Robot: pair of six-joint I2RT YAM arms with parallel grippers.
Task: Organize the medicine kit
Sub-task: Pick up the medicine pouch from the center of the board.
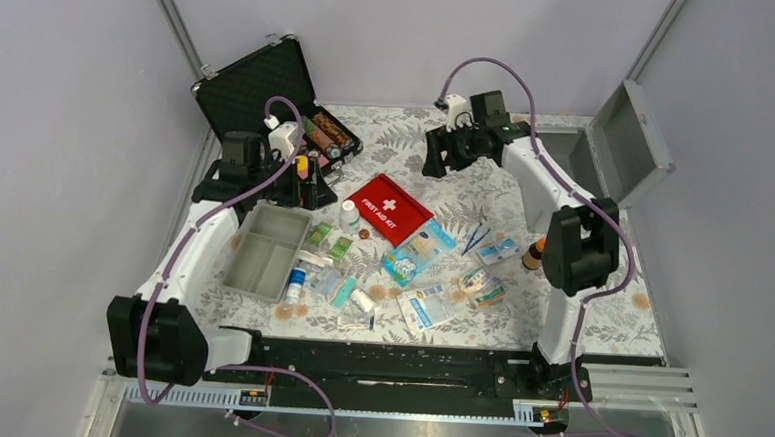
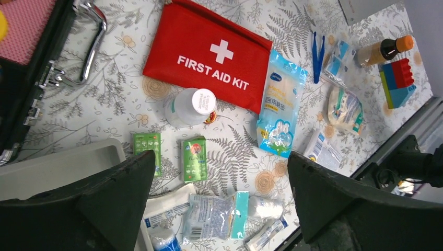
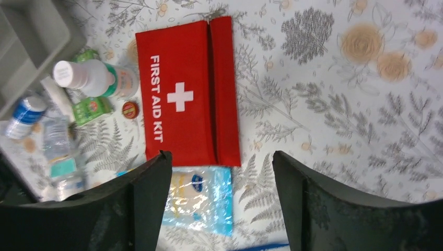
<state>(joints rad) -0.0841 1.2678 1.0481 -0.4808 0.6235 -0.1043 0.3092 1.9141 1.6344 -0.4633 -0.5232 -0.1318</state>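
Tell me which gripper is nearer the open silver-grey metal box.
Right. The right gripper hangs left of the silver-grey metal box; the left gripper is farther left, beside the black foam-lined case.

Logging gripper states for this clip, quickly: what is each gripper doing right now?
The black two-finger left gripper: open, holding nothing.
The black two-finger right gripper: open, holding nothing.

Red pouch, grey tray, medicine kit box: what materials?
Red pouch: looks like woven fabric with a matte finish. A fine weave texture, a seamed edge and white printing are visible.
Grey tray: probably moulded plastic, going by its matte, uniform colour and rounded corners.
Medicine kit: seemingly metal, silver-grey, with a dull sheen on the flat lid panels. It could be coated, but I can't confirm that.
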